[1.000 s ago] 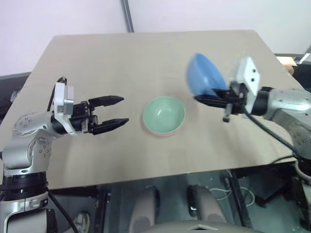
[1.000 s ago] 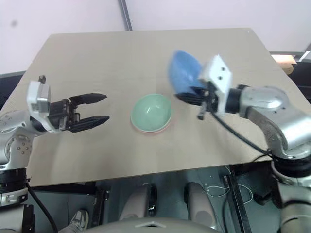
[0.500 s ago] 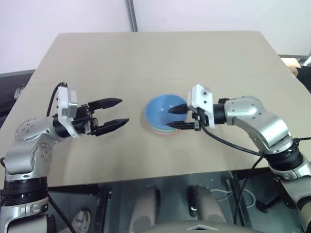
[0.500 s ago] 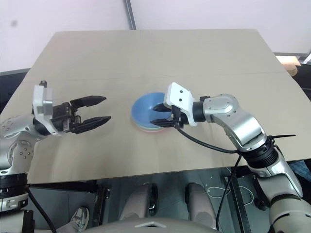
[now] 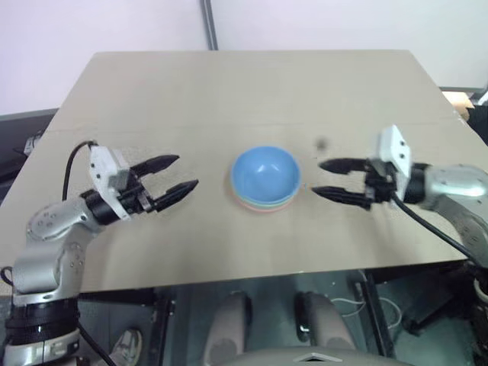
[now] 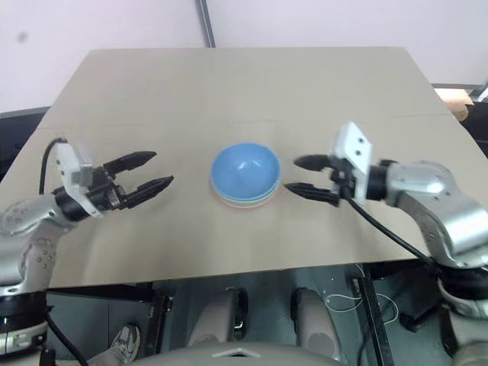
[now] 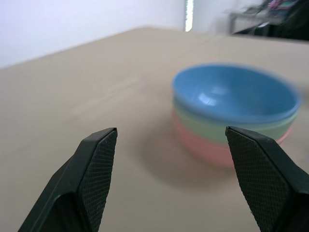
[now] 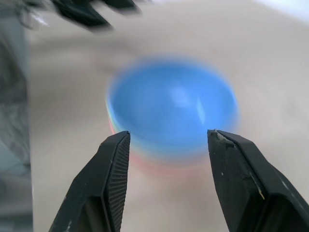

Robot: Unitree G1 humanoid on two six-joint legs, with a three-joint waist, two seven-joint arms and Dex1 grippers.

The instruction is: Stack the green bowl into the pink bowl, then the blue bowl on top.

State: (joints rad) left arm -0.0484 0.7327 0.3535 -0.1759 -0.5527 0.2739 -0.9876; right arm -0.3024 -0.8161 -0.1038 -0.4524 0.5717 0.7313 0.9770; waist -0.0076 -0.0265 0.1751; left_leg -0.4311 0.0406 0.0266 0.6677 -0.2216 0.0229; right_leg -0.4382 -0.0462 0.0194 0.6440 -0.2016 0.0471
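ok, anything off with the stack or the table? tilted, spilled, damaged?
Nothing stands out. The blue bowl sits level in the green bowl, which sits in the pink bowl, upright on the table. Both grippers, left and right, are open and apart from the stack.

Stack is nested: green bowl (image 7: 231, 126) and pink bowl (image 7: 212, 147) show as thin rim bands under the blue bowl (image 5: 264, 171), insides hidden. Blue bowl smeared by blur in the right wrist view, its far rim soft in the left wrist view. Left gripper (image 8: 96, 10) is a dark blur cut by the frame's top edge there. Small dark spot (image 5: 321, 143) on the table (image 5: 229, 91), right of centre: too small to identify.
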